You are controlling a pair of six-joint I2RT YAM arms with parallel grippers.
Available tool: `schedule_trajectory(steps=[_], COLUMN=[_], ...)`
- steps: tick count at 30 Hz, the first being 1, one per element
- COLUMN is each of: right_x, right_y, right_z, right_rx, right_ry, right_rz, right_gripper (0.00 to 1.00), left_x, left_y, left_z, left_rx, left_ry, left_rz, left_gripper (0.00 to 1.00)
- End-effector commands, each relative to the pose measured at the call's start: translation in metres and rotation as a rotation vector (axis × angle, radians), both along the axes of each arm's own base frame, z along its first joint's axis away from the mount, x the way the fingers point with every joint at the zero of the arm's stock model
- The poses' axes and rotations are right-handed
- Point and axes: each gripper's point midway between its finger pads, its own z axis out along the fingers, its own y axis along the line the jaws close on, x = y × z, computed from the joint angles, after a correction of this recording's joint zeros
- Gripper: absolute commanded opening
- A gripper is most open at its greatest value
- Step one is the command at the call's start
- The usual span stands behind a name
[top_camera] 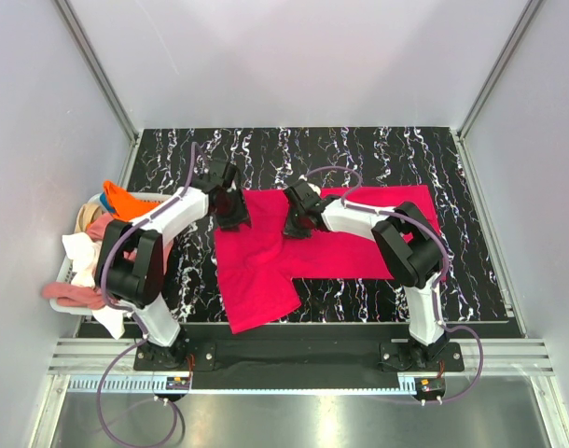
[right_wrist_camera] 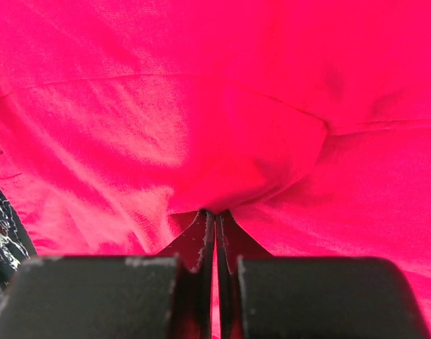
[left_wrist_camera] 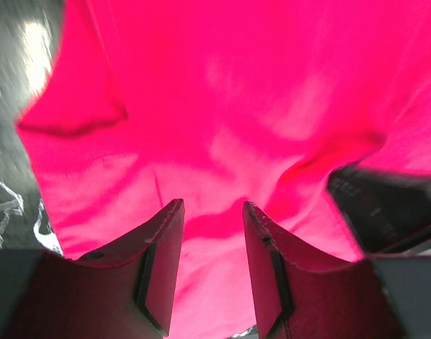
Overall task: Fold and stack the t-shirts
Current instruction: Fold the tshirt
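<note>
light bright, even | top view sharp | wrist views soft; t-shirt (right_wrist_camera: 201, 106) oversaturated | glare on table (left_wrist_camera: 33, 39)

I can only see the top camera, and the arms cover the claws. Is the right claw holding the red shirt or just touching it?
Observer: Holding it. In the right wrist camera, the right claw is shut, with a fold of the bright pinkish-red cloth t-shirt pinched between its tips.
Child: What about the other one?
Observer: In the left wrist camera, the left claw is open. Its fingers are apart with nothing between them, and the t-shirt lies wrinkled just beyond them.
</note>
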Motion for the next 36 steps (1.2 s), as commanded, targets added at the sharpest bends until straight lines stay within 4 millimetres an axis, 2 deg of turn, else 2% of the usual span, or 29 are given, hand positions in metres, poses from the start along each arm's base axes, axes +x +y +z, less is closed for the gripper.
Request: schedule_trajectory(steps=[1,3,6,8,9,13,19,28,30,31,33,36], right_x=[0.012,0.013,0.013,0.006,0.006,-0.011,-0.021,-0.023,-0.020,-0.020,-0.019,-0.019], right_y=[0.000,0.001,0.000,-0.003,-0.004,-0.019,-0.039,-0.061,-0.064,-0.067,-0.066,-0.065], right_z=[0.027,0.038,0.053,0.055,0.059,0.053,0.055,0.063,0.065,0.064,0.068,0.075], right_rx=[-0.003,0.004,0.008,-0.018,-0.024,-0.096,-0.195,-0.299,-0.319,-0.334,-0.330,-0.307], right_ry=[-0.101,-0.122,-0.136,-0.112,-0.109,-0.046,-0.037,-0.070,-0.079,-0.078,-0.080,-0.085], right_rz=[0.003,0.013,0.027,0.056,0.060,0.096,0.140,0.187,0.180,0.178,0.164,0.157], right_gripper=[0.00,0.00,0.00,0.00,0.00,0.00,0.00,0.00,0.07,0.25,0.39,0.40], left_x=[0.037,0.057,0.075,0.078,0.082,0.086,0.085,0.089,0.090,0.091,0.090,0.094], left_y=[0.007,0.006,0.012,0.018,0.019,0.028,0.041,0.041,0.041,0.041,0.041,0.040], left_z=[0.012,0.004,-0.017,-0.034,-0.036,-0.052,-0.072,-0.077,-0.076,-0.076,-0.073,-0.058], left_rx=[0.007,0.019,0.049,0.075,0.084,0.131,0.179,0.177,0.176,0.176,0.178,0.167], left_ry=[-0.054,-0.051,-0.012,0.032,0.030,0.056,0.095,0.102,0.099,0.097,0.096,0.074], left_rz=[0.039,0.024,0.034,0.042,0.043,0.042,0.047,0.043,0.039,0.039,0.032,0.027], left_gripper=[0.43,0.44,0.44,0.44,0.44,0.44,0.44,0.46,0.46,0.47,0.48,0.48])
